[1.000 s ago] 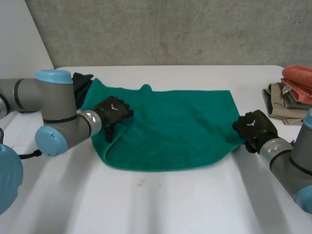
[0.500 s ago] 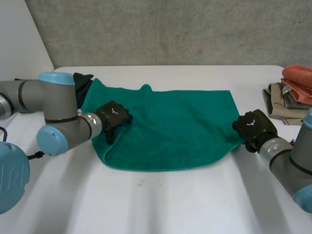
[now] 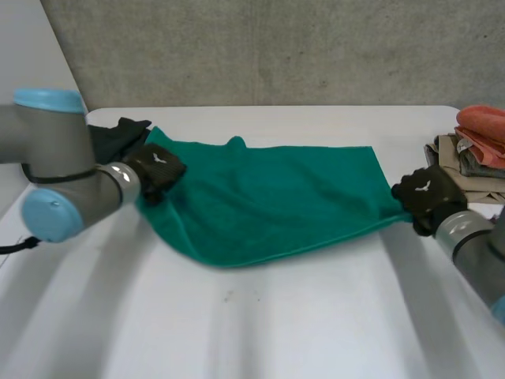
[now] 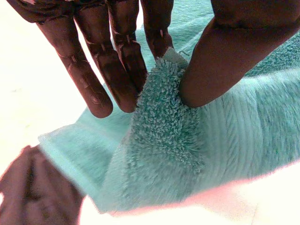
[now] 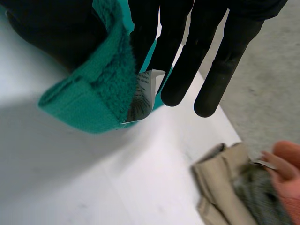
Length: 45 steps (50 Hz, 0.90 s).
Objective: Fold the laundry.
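The fingers (image 4: 119,65) of the left hand (image 3: 156,167) press a corner of the green towel (image 3: 276,201) against the thumb (image 4: 220,61), so that the fluffy corner stands up pinched between them. This hand is at the towel's left end, just in front of a dark cloth (image 3: 117,136) that lies on the table (image 3: 260,324).

The right hand (image 3: 426,196) has the opposite end. In the right wrist view its fingers are held straight, and the nearest of them clamps the bunched towel corner against the thumb. A white label (image 5: 143,93) pokes out at that corner, beside the fingers.

The towel stretches across the middle of the table from one hand to the other. Its far edge runs fairly straight and its near edge sags in a curve toward the table. A pile of clothes (image 3: 472,154), beige, grey and orange, sits at the table's right edge, just behind the right hand.
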Motion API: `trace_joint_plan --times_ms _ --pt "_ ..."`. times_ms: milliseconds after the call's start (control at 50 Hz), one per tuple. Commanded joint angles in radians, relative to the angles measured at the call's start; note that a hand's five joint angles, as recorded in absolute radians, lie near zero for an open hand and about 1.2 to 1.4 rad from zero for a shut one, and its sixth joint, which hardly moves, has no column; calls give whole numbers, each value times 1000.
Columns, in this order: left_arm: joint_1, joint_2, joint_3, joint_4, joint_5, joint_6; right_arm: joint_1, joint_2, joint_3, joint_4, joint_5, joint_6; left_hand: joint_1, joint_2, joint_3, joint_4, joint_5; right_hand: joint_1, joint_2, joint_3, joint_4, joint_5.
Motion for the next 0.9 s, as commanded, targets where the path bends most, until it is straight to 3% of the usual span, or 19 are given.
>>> trace_joint_plan --times_ms 20,180,220,360,440,700,760,900 --pt "74 373 -304 8 -47 -26 -64 -188 -35 210 3 -74 258 202 211 200 242 263 214 202 196 218" --pt "109 898 -677 -2 -142 -60 -127 -422 -158 703 -16 -137 258 202 211 200 242 263 214 202 196 218" --pt "109 960 -723 -3 -142 -60 -141 -458 -175 784 -20 -173 258 202 211 200 242 263 214 202 196 218" --pt "108 1081 -932 9 -138 -86 -150 -453 -120 814 -34 -290 258 202 211 200 242 263 214 202 196 218" --pt "102 1044 -963 52 -139 -100 -155 -348 -98 783 -26 -299 258 202 211 200 242 263 214 202 196 218" --pt "47 614 -805 377 -155 -124 -145 -78 -140 553 10 -258 258 202 211 200 242 263 214 202 196 218" --pt "27 521 -742 400 -159 -123 -144 5 -192 498 44 -221 258 202 211 200 242 263 214 202 196 218" --pt "-39 273 -509 403 -286 -124 -109 183 -350 418 131 -207 258 202 211 200 242 263 214 202 196 218"
